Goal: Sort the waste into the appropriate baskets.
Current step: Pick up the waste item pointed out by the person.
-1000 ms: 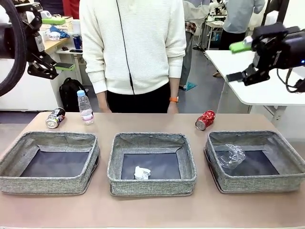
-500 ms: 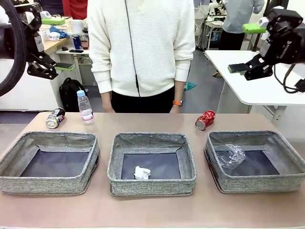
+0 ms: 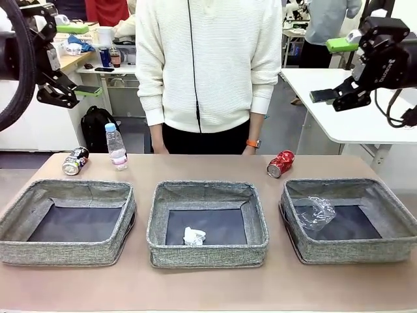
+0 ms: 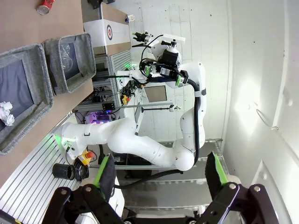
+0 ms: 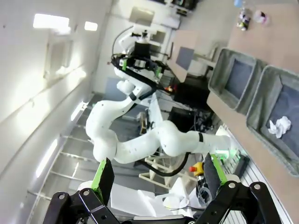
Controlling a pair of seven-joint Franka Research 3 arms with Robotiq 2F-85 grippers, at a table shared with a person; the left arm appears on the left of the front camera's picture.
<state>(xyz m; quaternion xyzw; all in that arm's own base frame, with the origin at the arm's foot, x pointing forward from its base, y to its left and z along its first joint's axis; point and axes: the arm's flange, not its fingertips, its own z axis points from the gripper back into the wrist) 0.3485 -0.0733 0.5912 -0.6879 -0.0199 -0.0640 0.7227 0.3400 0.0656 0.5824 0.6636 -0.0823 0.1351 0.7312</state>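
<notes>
Three grey baskets stand in a row: left, middle, right. A crumpled paper ball lies in the middle one and a clear plastic bag in the right one. Along the far table edge lie a dark can, a small bottle standing upright, and a crushed red can. My left gripper hangs open high at the left, empty. High at the right, my right gripper is open and empty. Each wrist view shows its own gripper open, left and right.
A person in a white sweater stands at the far edge, arms down. A white side table stands behind at the right. The left wrist view shows the right arm and the right wrist view the left arm.
My right gripper rose and swung toward the right, then settled. The person stepped to the right. The left arm and the waste stayed put.
</notes>
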